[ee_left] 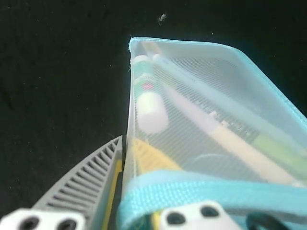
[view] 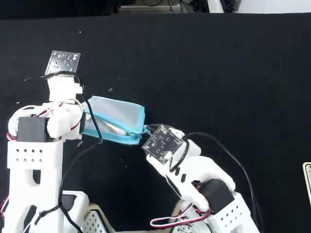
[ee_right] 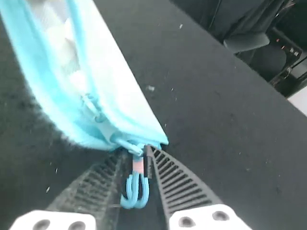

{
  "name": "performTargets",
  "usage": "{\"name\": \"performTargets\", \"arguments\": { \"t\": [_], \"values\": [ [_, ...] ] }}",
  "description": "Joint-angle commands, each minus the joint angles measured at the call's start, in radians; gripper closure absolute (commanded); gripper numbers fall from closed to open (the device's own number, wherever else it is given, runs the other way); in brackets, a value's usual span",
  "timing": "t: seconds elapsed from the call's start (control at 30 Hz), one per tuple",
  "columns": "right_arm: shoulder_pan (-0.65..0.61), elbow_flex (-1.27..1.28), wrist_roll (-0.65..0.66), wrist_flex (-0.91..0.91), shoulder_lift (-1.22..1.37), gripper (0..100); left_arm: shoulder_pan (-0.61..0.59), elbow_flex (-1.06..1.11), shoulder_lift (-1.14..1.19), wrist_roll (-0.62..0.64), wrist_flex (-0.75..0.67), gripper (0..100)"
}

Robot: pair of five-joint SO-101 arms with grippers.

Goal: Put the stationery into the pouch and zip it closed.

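A light blue mesh pouch is held up above the black table between the two arms. Through its mesh wall I see pens, a white tube and something yellow inside. My left gripper is shut on the pouch's near end, one ribbed finger outside the fabric. My right gripper is shut on the blue zipper pull loop at the pouch's other corner. In the high view the right gripper touches the pouch's right end, and the left gripper holds its left end.
The black tabletop stretches wide behind and right of the pouch. A pale object pokes in at the right edge. A chair and floor clutter lie beyond the table.
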Motion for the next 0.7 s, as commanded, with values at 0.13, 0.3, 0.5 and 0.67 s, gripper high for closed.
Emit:
{"name": "performTargets", "arguments": {
  "t": [0.13,0.3,0.5,0.67],
  "values": [
    [-0.008,-0.054,0.071,0.146,-0.191,98.8,0.005,-0.015,-0.014,-0.012,-0.014,97],
    [-0.012,-0.022,0.071,0.224,-0.381,98.3,0.005,-0.013,-0.014,-0.012,-0.014,97],
    [-0.011,0.125,-0.06,0.087,-0.392,87.6,0.007,-0.013,-0.021,-0.012,-0.012,97],
    [-0.011,0.153,-0.081,0.02,-0.394,87.1,0.007,-0.012,-0.021,-0.012,-0.012,97]
  ]
}}
